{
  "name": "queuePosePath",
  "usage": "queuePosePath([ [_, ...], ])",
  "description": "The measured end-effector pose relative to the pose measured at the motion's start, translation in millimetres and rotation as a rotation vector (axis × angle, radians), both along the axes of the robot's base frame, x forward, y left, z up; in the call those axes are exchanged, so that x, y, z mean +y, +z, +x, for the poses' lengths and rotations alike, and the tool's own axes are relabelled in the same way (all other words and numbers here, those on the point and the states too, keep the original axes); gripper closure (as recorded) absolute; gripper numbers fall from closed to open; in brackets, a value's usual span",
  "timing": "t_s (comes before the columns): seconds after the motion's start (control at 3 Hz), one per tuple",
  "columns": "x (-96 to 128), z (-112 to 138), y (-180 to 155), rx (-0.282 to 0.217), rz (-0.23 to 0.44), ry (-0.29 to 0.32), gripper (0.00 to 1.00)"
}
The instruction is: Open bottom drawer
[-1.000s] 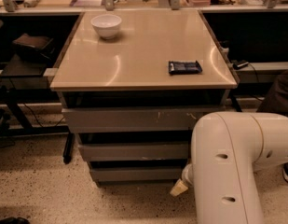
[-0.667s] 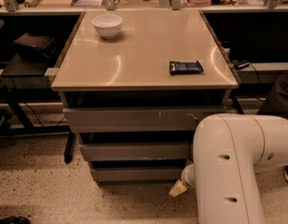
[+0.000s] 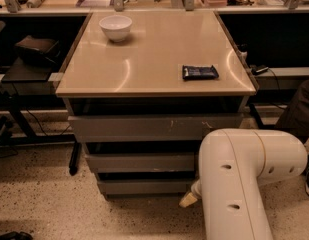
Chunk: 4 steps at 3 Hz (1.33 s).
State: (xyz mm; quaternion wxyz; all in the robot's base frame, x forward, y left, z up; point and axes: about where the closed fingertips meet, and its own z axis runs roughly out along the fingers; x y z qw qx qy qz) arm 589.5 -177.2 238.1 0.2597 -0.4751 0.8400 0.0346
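Note:
The bottom drawer is the lowest grey front of the cabinet under the tan tabletop, and its front stands roughly flush with the cabinet. Above it are the middle drawer and the wide scratched top drawer. My gripper shows only as a pale tip near the floor at the bottom drawer's right end. The rest of it is hidden behind my big white arm.
A white bowl and a dark snack packet lie on the tabletop. Dark shelves with gear stand on the left and a cabled desk on the right. Speckled floor spreads in front.
My arm and the gripper tip have edged slightly left toward the bottom drawer's right end. The drawers have not moved.

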Motion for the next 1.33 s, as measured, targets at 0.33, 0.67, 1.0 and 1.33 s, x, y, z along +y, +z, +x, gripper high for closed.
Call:
queuePosePath([
  [0.33,0.0,0.0,0.0,0.000,0.000,0.000,0.00],
  [0.67,1.1,-1.0,-26.0,0.015,0.028,-0.016,0.00],
  [1.0,5.7,7.6,-72.8,0.039,0.072,-0.041,0.00],
  [1.33,5.7,7.6,-72.8,0.039,0.072,-0.041,0.00],
])
